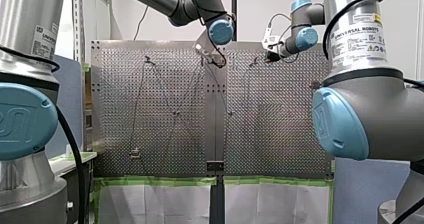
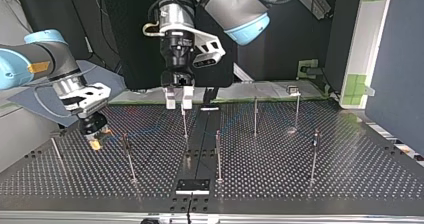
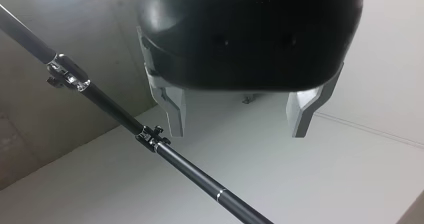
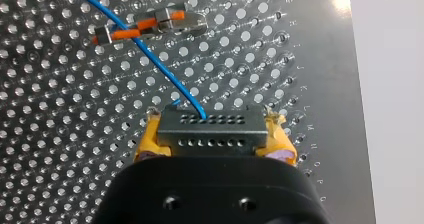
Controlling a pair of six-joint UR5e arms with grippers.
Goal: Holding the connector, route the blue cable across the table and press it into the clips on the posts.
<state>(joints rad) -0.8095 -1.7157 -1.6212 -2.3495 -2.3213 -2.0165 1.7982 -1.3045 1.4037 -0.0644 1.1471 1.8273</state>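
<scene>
In the right wrist view my right gripper (image 4: 212, 134), with yellow pads (image 4: 150, 141), is shut on a dark connector (image 4: 210, 126) with rows of small holes. The blue cable (image 4: 150, 54) leaves the connector and runs ahead past a clip with orange levers (image 4: 150, 26) lying over the perforated plate. At the top view's left this gripper (image 2: 96, 140) hangs low over the table. My left gripper (image 2: 178, 99) stands over the table's middle, open with nothing between its fingers (image 3: 175, 114); a dark stand pole with clamps shows in the background beyond it.
Several thin upright posts (image 2: 218, 154) stand spread over the perforated table (image 2: 350, 174), one (image 2: 129, 159) close to my right gripper and one (image 2: 184, 121) just under my left. A dark centre strip (image 2: 200, 144) divides the two plates.
</scene>
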